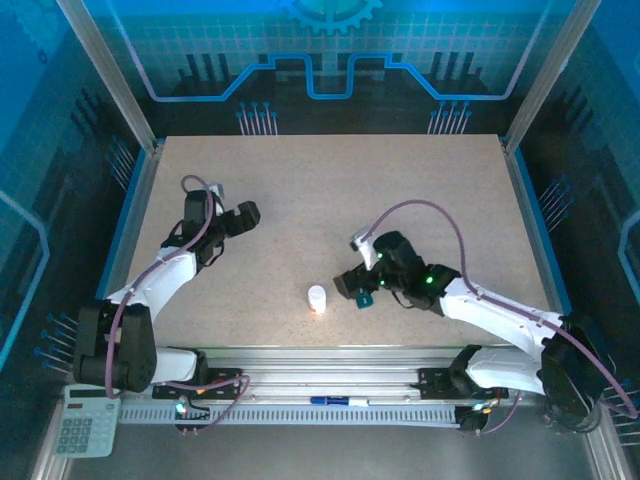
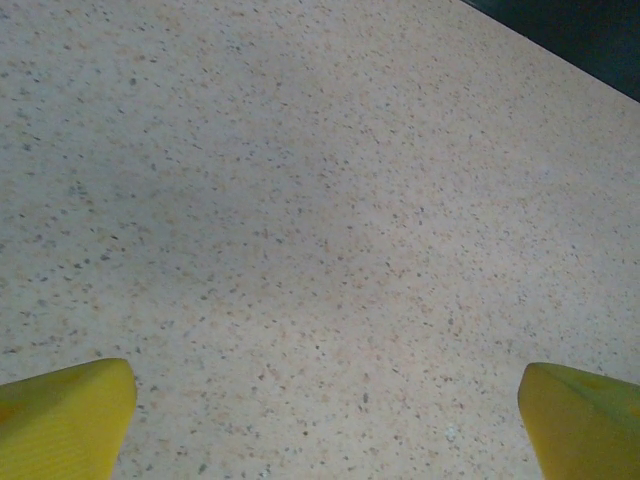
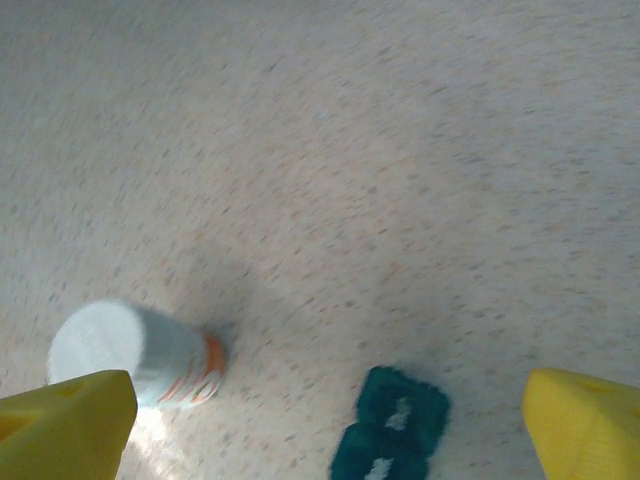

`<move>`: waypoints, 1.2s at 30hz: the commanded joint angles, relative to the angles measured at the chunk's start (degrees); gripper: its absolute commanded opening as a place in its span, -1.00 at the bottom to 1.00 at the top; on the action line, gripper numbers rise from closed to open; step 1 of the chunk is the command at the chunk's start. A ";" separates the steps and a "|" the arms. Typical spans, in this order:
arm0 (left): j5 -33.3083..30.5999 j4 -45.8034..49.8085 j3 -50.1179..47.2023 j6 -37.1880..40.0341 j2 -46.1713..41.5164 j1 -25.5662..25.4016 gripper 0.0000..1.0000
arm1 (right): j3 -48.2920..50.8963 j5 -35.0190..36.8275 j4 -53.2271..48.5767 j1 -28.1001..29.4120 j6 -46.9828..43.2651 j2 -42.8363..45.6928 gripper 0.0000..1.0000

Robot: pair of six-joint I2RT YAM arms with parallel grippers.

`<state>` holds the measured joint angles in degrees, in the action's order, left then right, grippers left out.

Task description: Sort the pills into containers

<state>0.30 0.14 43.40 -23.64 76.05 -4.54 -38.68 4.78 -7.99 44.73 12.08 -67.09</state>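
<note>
The teal pill box, the containers (image 3: 392, 432), lies on the table low in the right wrist view, between my wide-apart yellow fingertips (image 3: 66, 424). White bits show in two of its compartments; whether they are pills I cannot tell. A white pill bottle (image 3: 138, 354) with an orange band stands to its left. From above, the bottle (image 1: 316, 298) stands just left of the box (image 1: 365, 297), and my right gripper (image 1: 352, 284) hovers open over the box. My left gripper (image 1: 244, 216) is open over bare table at the left, its fingertips (image 2: 66, 416) holding nothing.
A speckled beige tabletop (image 1: 330, 190) is framed by metal rails. A calculator (image 1: 86, 422) and a blue pen (image 1: 336, 401) lie off the near edge by the arm bases. The right arm's purple cable (image 1: 430, 208) arches above the table.
</note>
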 commanded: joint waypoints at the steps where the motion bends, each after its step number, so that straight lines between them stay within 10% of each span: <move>1: 1.20 2.08 2.48 -1.66 0.72 -1.03 0.98 | 3.23 6.38 0.88 5.28 -3.26 -0.04 1.00; 15: 0.87 2.82 5.38 -2.12 2.16 -2.75 0.98 | 8.45 7.36 15.00 15.24 -3.54 -9.61 1.00; 36: 0.89 2.32 6.11 -1.24 3.31 -3.02 0.98 | 2.66 9.02 20.53 14.97 -5.22 -23.00 0.56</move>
<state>0.45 2.35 47.55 -25.17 78.72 -7.16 -34.30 13.50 10.85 59.61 7.49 -88.71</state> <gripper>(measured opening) 0.990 0.794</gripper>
